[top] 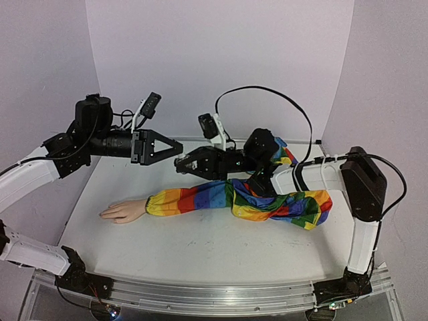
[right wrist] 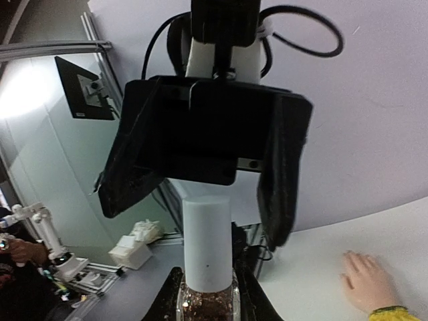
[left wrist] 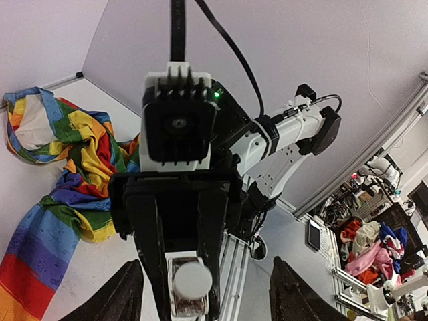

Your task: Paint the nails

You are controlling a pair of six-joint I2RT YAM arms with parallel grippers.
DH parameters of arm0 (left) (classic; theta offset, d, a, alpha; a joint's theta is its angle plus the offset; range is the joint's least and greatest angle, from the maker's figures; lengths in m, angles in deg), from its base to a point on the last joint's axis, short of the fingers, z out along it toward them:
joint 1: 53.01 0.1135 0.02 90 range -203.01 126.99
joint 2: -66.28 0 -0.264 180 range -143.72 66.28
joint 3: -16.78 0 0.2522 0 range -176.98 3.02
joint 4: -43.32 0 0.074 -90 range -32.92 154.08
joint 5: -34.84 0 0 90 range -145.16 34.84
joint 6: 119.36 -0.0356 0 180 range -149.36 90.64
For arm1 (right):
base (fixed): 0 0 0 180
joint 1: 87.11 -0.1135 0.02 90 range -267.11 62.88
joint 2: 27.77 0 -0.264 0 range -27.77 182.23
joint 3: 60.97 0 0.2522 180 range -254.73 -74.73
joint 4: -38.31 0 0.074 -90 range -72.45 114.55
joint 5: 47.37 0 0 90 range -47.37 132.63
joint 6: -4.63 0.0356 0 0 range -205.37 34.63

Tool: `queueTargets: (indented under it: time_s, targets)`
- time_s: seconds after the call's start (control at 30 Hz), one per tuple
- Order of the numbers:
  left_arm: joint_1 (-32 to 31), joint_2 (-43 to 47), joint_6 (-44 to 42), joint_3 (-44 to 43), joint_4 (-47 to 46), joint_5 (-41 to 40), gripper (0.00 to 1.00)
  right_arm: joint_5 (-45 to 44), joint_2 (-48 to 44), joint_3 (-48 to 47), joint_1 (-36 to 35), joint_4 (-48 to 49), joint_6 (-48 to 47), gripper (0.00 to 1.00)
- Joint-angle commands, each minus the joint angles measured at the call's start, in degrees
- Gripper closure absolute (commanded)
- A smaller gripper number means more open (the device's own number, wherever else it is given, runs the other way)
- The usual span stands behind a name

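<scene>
The pale mannequin hand [top: 124, 212] lies flat at the table's left, ending a rainbow-striped sleeve [top: 221, 197]. It also shows in the right wrist view [right wrist: 366, 286]; its nails are too small to make out. My right gripper [top: 182, 162] is shut on a small glass bottle [right wrist: 206, 301] with a white cap [right wrist: 207, 241], held above the sleeve. My left gripper [top: 175, 146] is open, facing the cap, its fingers [right wrist: 277, 174] spread either side and just beyond it. In the left wrist view the cap [left wrist: 191, 279] sits between my open left fingers [left wrist: 127, 297].
The sleeve bunches into a heap [top: 294, 204] at the right, by the right arm. White walls stand at the back and sides. A metal rail [top: 200, 294] runs along the near edge.
</scene>
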Motion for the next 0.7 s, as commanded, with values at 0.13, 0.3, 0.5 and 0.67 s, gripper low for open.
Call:
queueTargets:
  time_s: [0.13,0.3,0.5,0.67]
  targets:
    - [-0.2,-1.7,0.6,-3.9,-4.6,6.1,0.48,5.4,4.4,-4.4,-0.5,23.0,14.9,1.0]
    - [-0.3,-3.0,0.9,-4.1,-4.6,6.8,0.6,4.2,5.1,-5.8,-0.3,23.0,15.0,1.0]
    - [-0.3,-2.9,0.7,-3.1,-4.6,5.3,0.62,1.6,4.3,-4.8,-0.1,22.8,14.1,1.0]
    - [-0.3,-3.6,0.1,-3.4,-4.3,1.7,0.95,-1.0,2.8,-2.3,1.4,21.9,12.1,1.0]
